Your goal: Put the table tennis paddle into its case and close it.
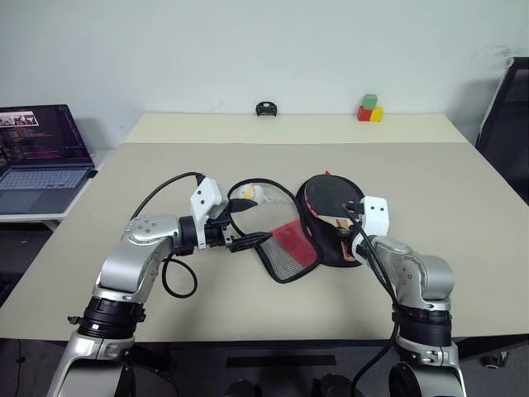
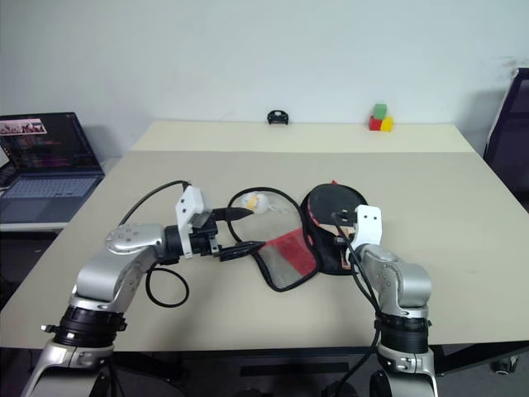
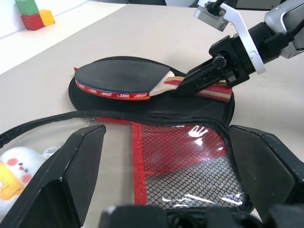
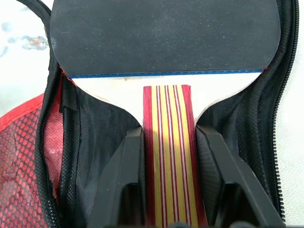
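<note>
While lying flat on the beige tabletop (image 1: 463,190), black fabric paddle-shaped zip case (image 3: 99,102) sitting unzipped, w/ its red-edged mesh-pocket flap (image 1: 285,252) folded out toward the robot's left. Resting inside the case's open right half: black-rubber round table tennis paddle (image 3: 121,80) w/ striped light-wood handle pointing back at the robot.

Right gripper (image 4: 168,142) straddling that handle, both black fingers (image 4: 126,180) running alongside it and pressing against its edges; jaws partway apart, about handle-width, gripping the wood.

Left gripper (image 1: 248,236) hovering at the flap's near corner, jaws spread wide, holding nothing; mesh flap lying between its fingers in the left wrist view, contact w/ flap not clear.

Lying just beside the case, inside its loose zip loop: small white-and-yellow plush toy (image 1: 248,193). Sitting at the table's far edge: red, green and yellow blocks (image 1: 369,108) and small black object (image 1: 265,108). Standing on a side desk to the left: open laptop (image 1: 41,157).
</note>
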Available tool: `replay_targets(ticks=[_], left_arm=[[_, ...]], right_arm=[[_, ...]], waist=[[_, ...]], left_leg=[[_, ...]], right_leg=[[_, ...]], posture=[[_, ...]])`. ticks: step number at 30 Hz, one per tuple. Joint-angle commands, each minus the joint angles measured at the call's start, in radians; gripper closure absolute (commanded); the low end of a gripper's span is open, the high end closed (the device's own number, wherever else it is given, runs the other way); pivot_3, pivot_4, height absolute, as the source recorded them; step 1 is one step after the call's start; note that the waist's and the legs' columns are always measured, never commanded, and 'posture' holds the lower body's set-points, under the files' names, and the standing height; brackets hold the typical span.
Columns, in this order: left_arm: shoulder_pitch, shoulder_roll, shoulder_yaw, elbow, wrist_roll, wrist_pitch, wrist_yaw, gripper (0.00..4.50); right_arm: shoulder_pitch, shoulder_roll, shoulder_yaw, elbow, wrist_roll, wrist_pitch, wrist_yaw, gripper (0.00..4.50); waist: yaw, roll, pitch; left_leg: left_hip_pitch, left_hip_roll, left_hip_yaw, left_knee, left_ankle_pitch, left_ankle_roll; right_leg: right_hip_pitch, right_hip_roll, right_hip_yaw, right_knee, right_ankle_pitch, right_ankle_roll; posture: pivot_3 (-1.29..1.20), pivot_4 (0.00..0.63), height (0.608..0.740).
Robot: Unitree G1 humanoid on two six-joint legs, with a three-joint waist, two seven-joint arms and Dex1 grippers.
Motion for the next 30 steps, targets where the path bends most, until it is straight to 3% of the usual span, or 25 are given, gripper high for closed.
replay_targets(ticks=[1, 6, 20, 30], left_arm=[[0.003, 0.009, 0.024, -0.039, -0.005, -0.019, 0.01, 0.0], [0.0, 0.009, 0.02, -0.035, -0.003, -0.024, 0.013, 0.0], [0.005, 0.009, 0.03, -0.028, -0.002, -0.029, 0.024, 0.0], [0.008, 0.015, 0.032, -0.026, -0.004, -0.031, 0.032, 0.0]], right_arm=[[-0.015, 0.027, 0.039, -0.078, 0.029, -0.005, 0.023, 1.77], [-0.009, 0.039, 0.045, -0.084, 0.027, -0.001, 0.028, 0.01], [0.016, -0.044, 0.084, -0.128, 0.014, -0.021, 0.072, 0.01], [0.014, -0.007, 0.085, -0.152, 0.043, -0.001, 0.093, 0.01]], waist=[[-0.001, 0.0, 0.0], [0.002, 0.0, 0.0], [0.002, 0.0, 0.0], [0.002, 0.0, 0.0]], left_leg=[[0.0, 0.0, 0.0, 0.0, 0.0, 0.0], [0.0, 0.0, 0.0, 0.0, 0.0, 0.0], [0.0, 0.0, 0.0, 0.0, 0.0, 0.0], [0.0, 0.0, 0.0, 0.0, 0.0, 0.0]], right_leg=[[0.0, 0.0, 0.0, 0.0, 0.0, 0.0], [0.0, 0.0, 0.0, 0.0, 0.0, 0.0], [0.0, 0.0, -0.001, 0.0, 0.0, 0.0], [0.0, 0.0, 0.0, 0.0, 0.0, 0.0]], posture=[[0.0, 0.15, 0.74], [0.0, 0.15, 0.74], [0.0, 0.15, 0.74], [0.0, 0.15, 0.74]])
